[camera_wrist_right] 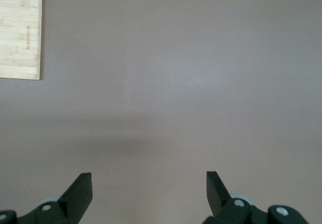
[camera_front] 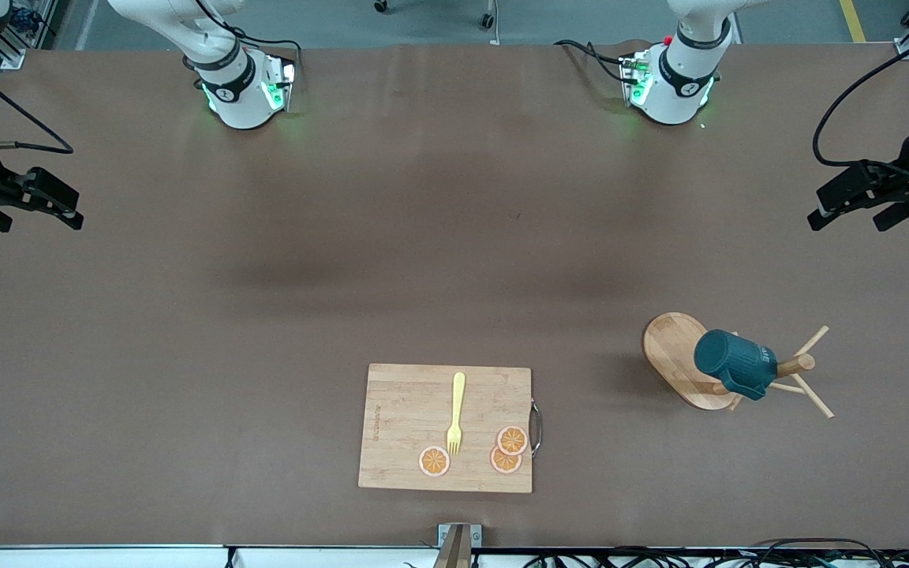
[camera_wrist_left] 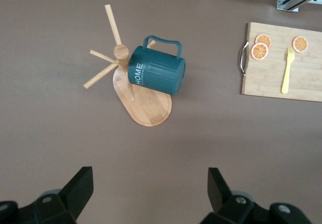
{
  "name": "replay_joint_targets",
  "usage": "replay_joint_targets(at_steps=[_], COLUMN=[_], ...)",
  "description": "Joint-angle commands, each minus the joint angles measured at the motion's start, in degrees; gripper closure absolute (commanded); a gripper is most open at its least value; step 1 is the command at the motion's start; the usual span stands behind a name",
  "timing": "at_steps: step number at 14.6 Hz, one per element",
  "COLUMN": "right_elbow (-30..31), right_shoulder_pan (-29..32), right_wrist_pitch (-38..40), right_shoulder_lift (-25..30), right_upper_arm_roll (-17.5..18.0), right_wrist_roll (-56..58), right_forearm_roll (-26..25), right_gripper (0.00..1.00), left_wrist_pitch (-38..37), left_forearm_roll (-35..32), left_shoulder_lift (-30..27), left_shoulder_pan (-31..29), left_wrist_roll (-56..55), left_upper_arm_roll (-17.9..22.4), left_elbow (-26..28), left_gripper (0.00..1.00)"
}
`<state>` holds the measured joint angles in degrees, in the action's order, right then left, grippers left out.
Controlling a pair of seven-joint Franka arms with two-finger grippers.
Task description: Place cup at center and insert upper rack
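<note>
The dark teal cup (camera_front: 735, 363) hangs tilted on a peg of the light wooden mug tree (camera_front: 671, 355), which stands on its oval base toward the left arm's end of the table. In the left wrist view the cup (camera_wrist_left: 156, 72) shows its handle and the word HOME, over the tree's base (camera_wrist_left: 148, 110). My left gripper (camera_front: 849, 221) is open and empty, up in the air at the table's edge, apart from the tree; its fingers frame bare table (camera_wrist_left: 150, 183). My right gripper (camera_front: 36, 219) is open and empty over the other end (camera_wrist_right: 149, 183).
A rectangular wooden cutting board (camera_front: 407, 426) lies near the front edge at the table's middle, with a yellow fork (camera_front: 456, 410) and three orange slices (camera_front: 511, 439) on it. It also shows in the left wrist view (camera_wrist_left: 302, 85) and the right wrist view (camera_wrist_right: 20, 32).
</note>
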<state>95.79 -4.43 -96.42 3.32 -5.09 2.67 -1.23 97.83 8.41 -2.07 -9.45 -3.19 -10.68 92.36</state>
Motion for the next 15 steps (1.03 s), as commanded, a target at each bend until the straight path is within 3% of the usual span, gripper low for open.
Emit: replay_joint_targets(at_steps=[1,3,15], right_elbow=[0.97,0.97,0.97], right_shoulder_pan=[-0.49,-0.49,-0.4], right_wrist_pitch=[0.18,0.09,0.09], right_shoulder_lift=[1.43,1.43,1.43], right_upper_arm_roll=[0.08,0.08,-0.01], right_wrist_roll=[-0.3,-0.3,-0.21], right_forearm_roll=[-0.62,-0.71,-0.7], right_gripper=[0.0,0.0,0.0], left_wrist_pitch=[0.17,0.26,0.96], left_forearm_roll=[-1.03,-1.03,-4.72], left_shoulder_lift=[-0.92,-0.92,-0.92], left_shoulder_pan=[6.43,8.82,8.66], left_wrist_roll=[0.2,0.2,0.81], left_upper_arm_roll=[6.0,8.13,7.52], left_elbow=[0.54,0.54,0.36], left_gripper=[0.0,0.0,0.0])
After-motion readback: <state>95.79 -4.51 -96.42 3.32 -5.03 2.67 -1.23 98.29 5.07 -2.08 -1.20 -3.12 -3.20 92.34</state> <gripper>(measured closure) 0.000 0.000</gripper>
